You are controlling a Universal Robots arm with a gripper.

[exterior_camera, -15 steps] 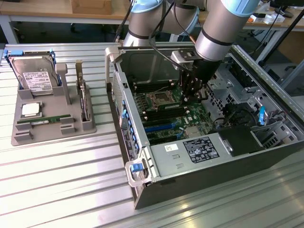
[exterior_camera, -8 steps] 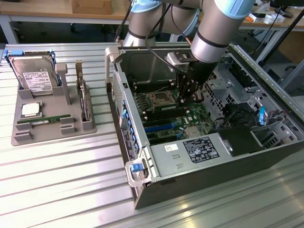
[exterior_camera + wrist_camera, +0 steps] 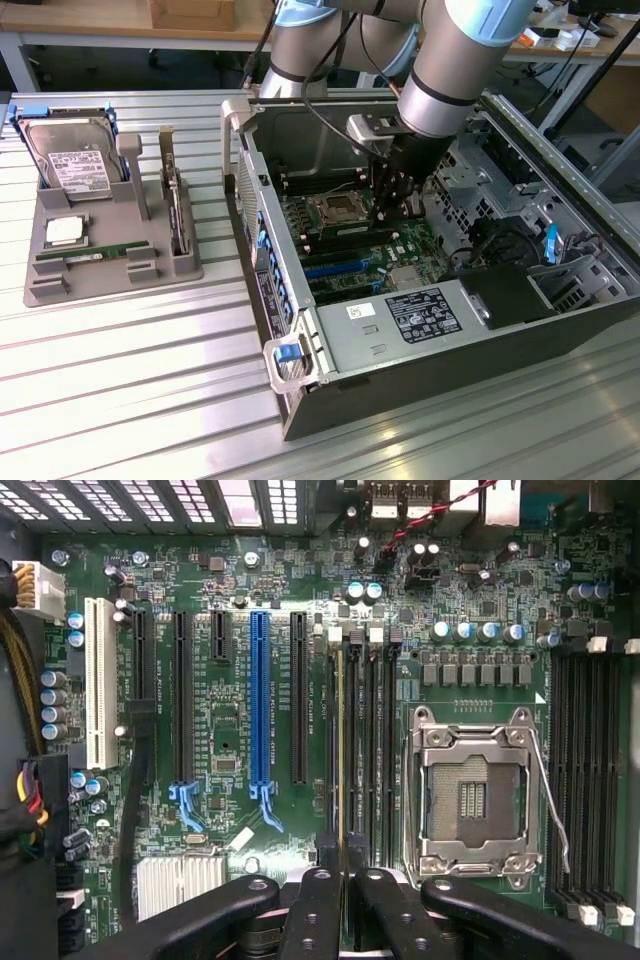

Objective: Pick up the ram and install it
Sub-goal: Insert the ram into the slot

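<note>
The pincer [image 3: 341,880] is closed tight on the ram [image 3: 340,750], gripping its top edge so the thin green stick hangs edge-down over the motherboard [image 3: 230,740]. The ram lies along one of the black memory slots [image 3: 372,740] just beside the open processor socket [image 3: 470,790], lined up lengthwise so its contacts can meet the slot. Whether it is seated yet I cannot tell.

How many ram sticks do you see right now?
2. One ram stick stands edge-on in the end effector, at the memory slots beside the processor socket; a second ram stick lies in the grey tray. More may be hidden.
</note>
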